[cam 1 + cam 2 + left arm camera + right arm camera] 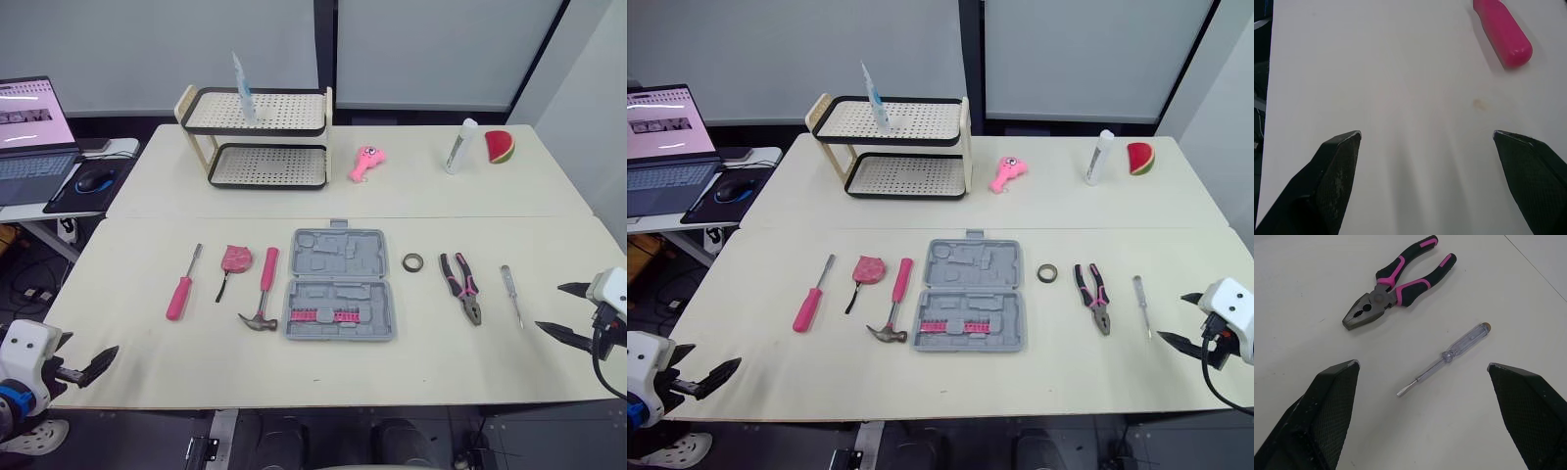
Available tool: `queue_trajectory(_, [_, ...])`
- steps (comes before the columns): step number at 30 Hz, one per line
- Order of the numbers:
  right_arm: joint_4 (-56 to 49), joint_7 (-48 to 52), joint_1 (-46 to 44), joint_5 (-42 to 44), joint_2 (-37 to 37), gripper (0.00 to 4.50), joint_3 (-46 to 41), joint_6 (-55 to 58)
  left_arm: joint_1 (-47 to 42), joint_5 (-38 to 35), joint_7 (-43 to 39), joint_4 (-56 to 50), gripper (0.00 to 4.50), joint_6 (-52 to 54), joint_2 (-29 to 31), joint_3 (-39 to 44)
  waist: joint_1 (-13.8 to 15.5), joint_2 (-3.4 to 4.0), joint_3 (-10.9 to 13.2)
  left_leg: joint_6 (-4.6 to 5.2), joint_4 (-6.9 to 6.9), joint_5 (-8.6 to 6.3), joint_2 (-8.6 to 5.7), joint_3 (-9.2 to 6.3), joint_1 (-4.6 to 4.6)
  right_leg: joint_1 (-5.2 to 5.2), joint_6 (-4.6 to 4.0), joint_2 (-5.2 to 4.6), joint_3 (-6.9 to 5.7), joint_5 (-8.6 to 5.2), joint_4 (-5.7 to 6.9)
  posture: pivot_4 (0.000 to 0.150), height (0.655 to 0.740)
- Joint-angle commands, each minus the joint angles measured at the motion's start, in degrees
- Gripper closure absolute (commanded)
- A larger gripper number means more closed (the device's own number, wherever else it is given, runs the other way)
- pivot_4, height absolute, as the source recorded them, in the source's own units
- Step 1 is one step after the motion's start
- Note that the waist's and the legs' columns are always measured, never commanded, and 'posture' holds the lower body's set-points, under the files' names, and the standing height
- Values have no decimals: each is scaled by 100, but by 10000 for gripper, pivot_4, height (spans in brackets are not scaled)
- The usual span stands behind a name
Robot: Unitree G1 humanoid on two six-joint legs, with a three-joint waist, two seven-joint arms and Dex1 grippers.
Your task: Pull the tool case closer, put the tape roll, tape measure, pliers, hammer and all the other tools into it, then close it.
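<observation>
The case (340, 285) lies open and flat at the middle of the bench (323, 377), lid half away from the robot and the half with a row of pink bits nearer. It sits well back from the near edge, which is probably why the task starts with a pull: neither arm looks placed to load it comfortably where it is.

The loose items lie in a row on either side of it, each apart from its neighbours, so any one can likely be picked without nudging another. On the left are the pink screwdriver (180, 289), tape measure (236, 258) and hammer (264, 290), with the hammer just beside the case. On the right are the tape roll (412, 261), pliers (461, 286) and clear screwdriver (510, 292).

The left tool (1426, 133) hovers low at the near left corner, fingers spread wide and empty, the pink handle ahead of it. The right tool (550, 307) is likewise spread and empty at the right edge, facing the clear screwdriver and pliers. Both seem parked at the sides to leave the row in view; nothing is packed yet.
</observation>
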Motion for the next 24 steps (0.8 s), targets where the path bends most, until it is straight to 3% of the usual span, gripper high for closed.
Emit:
queue_trajectory(1, [-29,-84,-23,-38,-28,411,-89,-95,24,-69,-43,-19,0,-95,107,163,0,0,0,0,0,0,0,0,0,0,0,0,0,0,0,1500,7356])
queue_trajectory(16, [-129,-238,-237,39,76,411,1,-78,-92,-212,-325,-491,0,76,98,-16,0,0,0,0,0,0,0,-1,0,0,0,0,0,0,0,1500,7356])
queue_trajectory(19, [-591,-205,-370,186,122,5734,151,254,-244,-382,-538,-1148,5472,264,68,-306,7,0,0,0,1,0,0,-1,-1,1,0,0,-1,0,0,1500,7356])
queue_trajectory(24, [-1407,-340,-709,215,254,21703,695,862,-740,-407,-585,-2115,21675,754,46,-1080,6,1,0,-1,3,0,0,-2,-2,3,0,0,-1,0,2,1500,7356])
